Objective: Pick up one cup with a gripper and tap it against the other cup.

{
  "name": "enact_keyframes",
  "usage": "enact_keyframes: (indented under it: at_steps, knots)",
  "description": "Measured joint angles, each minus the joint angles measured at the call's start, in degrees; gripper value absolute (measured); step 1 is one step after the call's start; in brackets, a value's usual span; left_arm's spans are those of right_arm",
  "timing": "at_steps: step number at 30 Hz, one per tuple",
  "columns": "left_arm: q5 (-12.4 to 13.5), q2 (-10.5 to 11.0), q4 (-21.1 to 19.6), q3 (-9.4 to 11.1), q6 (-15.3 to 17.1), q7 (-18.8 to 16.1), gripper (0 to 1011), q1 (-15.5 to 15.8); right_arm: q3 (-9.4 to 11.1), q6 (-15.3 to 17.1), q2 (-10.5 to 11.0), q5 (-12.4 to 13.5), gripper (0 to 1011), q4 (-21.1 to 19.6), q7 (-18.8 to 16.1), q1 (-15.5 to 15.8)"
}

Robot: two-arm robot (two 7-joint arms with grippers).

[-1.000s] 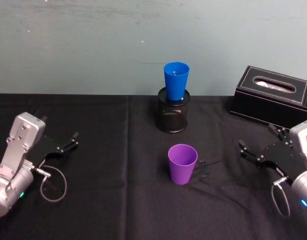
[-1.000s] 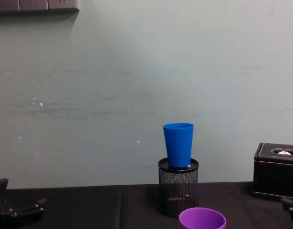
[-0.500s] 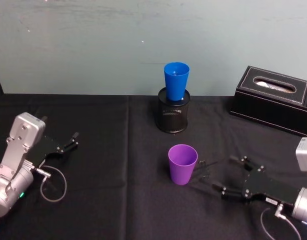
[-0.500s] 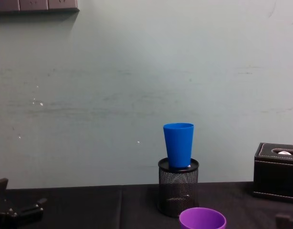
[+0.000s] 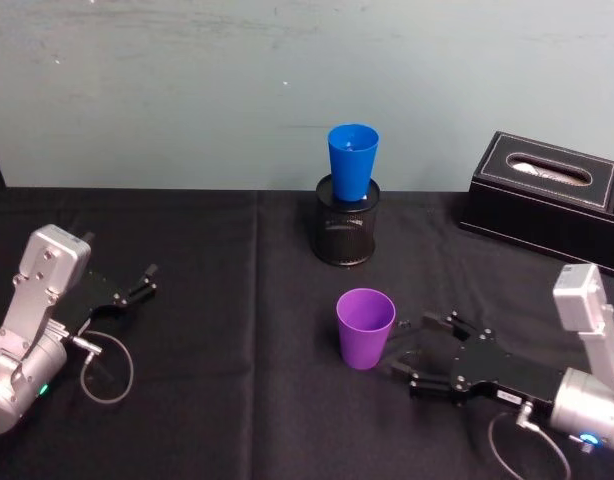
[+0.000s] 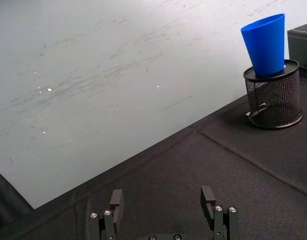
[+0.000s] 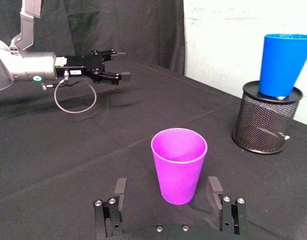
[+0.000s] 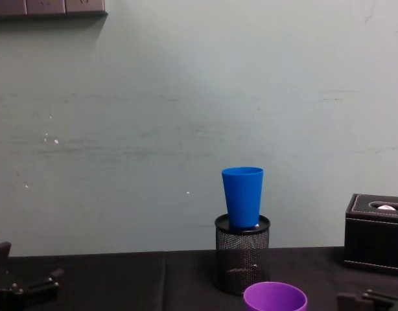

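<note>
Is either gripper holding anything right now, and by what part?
Nothing is held. The right gripper is open just beside the purple cup and not touching it. The left gripper sits open far off to the left.

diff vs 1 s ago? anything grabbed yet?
The right gripper swung in from near the black box, leftward and low over the table, and now sits open just right of the purple cup. Nothing is grasped. The purple cup, the blue cup on the mesh holder and the open left gripper stayed put.
</note>
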State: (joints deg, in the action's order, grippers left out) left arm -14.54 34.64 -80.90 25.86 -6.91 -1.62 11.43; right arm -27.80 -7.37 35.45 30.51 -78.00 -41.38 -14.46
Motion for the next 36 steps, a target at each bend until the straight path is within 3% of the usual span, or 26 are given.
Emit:
enact_keyframes:
  at_steps: [14, 36]
  knots:
    - [0.0, 0.0, 0.0, 0.0, 0.0, 0.0, 1011, 0.0, -0.96, 0.6, -3.99, -3.68, 1003, 3.58, 1.58, -2.43]
    - [0.0, 0.0, 0.0, 0.0, 0.0, 0.0, 1011, 0.0, -2.46, 1.67, -10.62, -5.37, 1003, 11.78, 1.13, -8.6]
